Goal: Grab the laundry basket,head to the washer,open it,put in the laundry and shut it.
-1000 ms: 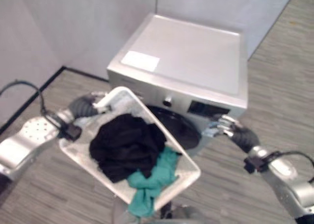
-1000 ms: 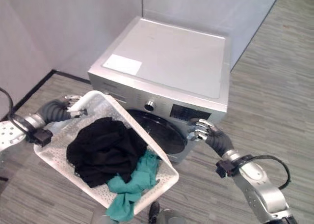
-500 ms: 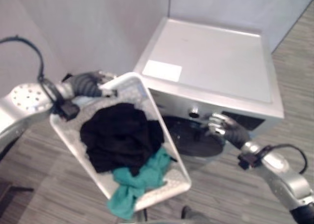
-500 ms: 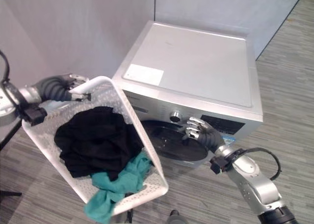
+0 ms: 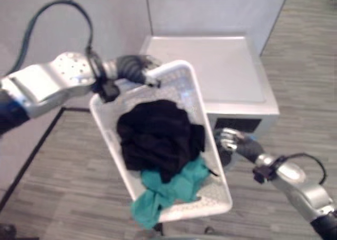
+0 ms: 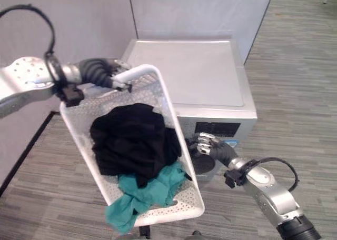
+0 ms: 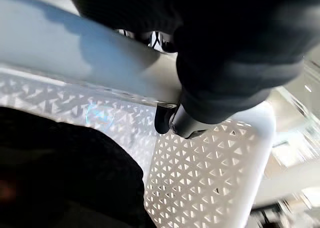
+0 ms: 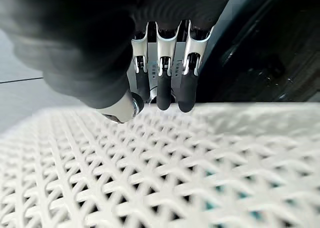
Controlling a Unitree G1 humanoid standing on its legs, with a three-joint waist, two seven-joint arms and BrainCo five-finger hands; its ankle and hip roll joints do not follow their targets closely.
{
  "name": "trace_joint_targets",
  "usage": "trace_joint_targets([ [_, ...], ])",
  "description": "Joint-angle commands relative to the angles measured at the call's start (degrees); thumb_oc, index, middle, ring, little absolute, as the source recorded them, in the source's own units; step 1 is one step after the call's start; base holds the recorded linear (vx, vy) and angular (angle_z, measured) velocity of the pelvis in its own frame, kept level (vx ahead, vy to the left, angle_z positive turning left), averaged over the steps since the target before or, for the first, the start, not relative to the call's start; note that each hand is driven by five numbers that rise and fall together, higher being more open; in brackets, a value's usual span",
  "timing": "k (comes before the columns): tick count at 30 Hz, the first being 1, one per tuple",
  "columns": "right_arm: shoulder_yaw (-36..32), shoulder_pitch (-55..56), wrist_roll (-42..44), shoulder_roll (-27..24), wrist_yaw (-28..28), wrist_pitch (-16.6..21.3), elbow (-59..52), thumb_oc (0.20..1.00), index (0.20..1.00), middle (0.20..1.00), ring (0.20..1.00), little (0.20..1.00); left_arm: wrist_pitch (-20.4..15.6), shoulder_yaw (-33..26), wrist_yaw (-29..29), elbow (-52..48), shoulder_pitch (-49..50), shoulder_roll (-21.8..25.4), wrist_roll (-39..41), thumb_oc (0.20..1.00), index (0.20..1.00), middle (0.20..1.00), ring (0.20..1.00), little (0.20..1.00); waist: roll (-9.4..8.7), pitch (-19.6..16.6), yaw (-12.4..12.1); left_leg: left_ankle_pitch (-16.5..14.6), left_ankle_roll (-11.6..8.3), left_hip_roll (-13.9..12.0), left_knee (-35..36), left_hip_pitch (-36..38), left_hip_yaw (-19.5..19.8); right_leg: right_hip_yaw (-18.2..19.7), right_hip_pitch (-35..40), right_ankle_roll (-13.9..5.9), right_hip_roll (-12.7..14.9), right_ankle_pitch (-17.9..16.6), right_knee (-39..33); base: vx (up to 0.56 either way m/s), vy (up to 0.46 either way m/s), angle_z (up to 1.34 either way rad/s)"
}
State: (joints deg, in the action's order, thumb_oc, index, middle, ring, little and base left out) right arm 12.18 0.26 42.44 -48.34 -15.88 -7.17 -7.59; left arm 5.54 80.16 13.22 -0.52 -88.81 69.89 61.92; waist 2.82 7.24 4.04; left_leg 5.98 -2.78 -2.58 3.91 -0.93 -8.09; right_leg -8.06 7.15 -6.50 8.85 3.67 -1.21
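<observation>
My left hand (image 6: 103, 71) is shut on the top rim of the white perforated laundry basket (image 6: 169, 109) and holds it tilted in the air before the washer. In the left wrist view its fingers (image 7: 172, 122) wrap the rim (image 7: 75, 58). Black laundry (image 6: 134, 142) and a teal cloth (image 6: 145, 190) lie in the basket. The silver washer (image 6: 189, 71) stands behind, with most of its dark round door (image 6: 202, 163) hidden by the basket. My right hand (image 6: 208, 145) is at the door's front, beside the basket's wall (image 8: 150, 178), fingers (image 8: 165, 83) loosely bent and holding nothing.
Grey partition walls stand behind and left of the washer. A black floor strip (image 6: 26, 150) runs along the left wall. Grey wood-look floor (image 6: 295, 92) stretches to the right of the washer.
The camera has swung, so the washer shows more squarely. My left arm has raised the basket higher, across the washer's front. My right hand stays at the door.
</observation>
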Motion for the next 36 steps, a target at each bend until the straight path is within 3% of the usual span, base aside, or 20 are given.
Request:
trace_joint_targets([
  [1, -2.0, -1.8, -0.3, -4.0, -1.5, 1.9, -2.1, 0.200, 0.200, 0.200, 0.200, 0.200, -3.0, -5.6, 0.9, 7.5, -7.1, -3.3, 2.7, 0.200, 0.200, 0.200, 0.200, 0.200, 0.78, -1.7, -1.9, -5.7, -1.14, -4.7, 0.2, 7.2, 0.4, -3.9, -3.7, -3.01, 2.0, -4.3, 2.4, 0.02, 0.006, -0.12],
  [6, -2.5, -2.5, 1.6, -4.0, -0.4, 1.4, -2.3, 0.200, 0.200, 0.200, 0.200, 0.200, -3.2, -8.5, -1.2, 13.2, -6.6, -8.1, 1.7, 0.200, 0.200, 0.200, 0.200, 0.200, 0.54, -1.8, -0.9, -5.7, -1.21, -4.8, 0.7, 7.4, -0.3, -3.7, -3.8, -3.17, 2.0, -4.7, 1.8, 0.01, 0.005, -0.05],
  [10, -12.0, -2.3, 1.1, -7.9, 2.5, 2.5, -2.8, 0.200, 0.200, 0.200, 0.200, 0.200, -2.4, -15.1, -2.8, 28.4, -6.3, -15.0, -3.3, 0.200, 0.200, 0.200, 0.200, 0.200, 0.12, -2.0, 2.2, -5.7, -1.36, -5.1, 1.1, 7.4, -1.6, -2.4, -4.8, -3.40, 1.7, -5.0, 1.4, 0.02, 0.017, -0.07],
  [16, -17.8, -4.3, 0.1, -9.6, 5.2, 3.9, -1.9, 0.200, 0.200, 0.200, 0.200, 0.200, -2.5, -20.3, -2.2, 38.9, -6.2, -18.3, -8.9, 0.200, 0.200, 0.200, 0.200, 0.200, -0.14, -2.2, 3.8, -6.5, -1.09, -5.6, 1.1, 8.5, -4.0, 0.3, -6.0, -3.50, 1.0, -5.5, 1.5, 0.03, 0.021, -0.26],
  [36, -17.8, -2.7, -3.1, -5.3, 5.1, 2.4, -2.3, 0.200, 0.200, 0.200, 0.200, 0.200, -4.0, -30.4, -6.1, 52.4, -3.3, -25.8, -17.4, 0.200, 0.200, 0.200, 0.200, 0.200, -0.44, -2.5, 4.5, -8.3, -0.20, -4.9, 0.9, 9.9, -5.7, 1.9, -6.1, -3.60, 1.1, -5.6, 1.1, 0.02, 0.006, -0.11],
])
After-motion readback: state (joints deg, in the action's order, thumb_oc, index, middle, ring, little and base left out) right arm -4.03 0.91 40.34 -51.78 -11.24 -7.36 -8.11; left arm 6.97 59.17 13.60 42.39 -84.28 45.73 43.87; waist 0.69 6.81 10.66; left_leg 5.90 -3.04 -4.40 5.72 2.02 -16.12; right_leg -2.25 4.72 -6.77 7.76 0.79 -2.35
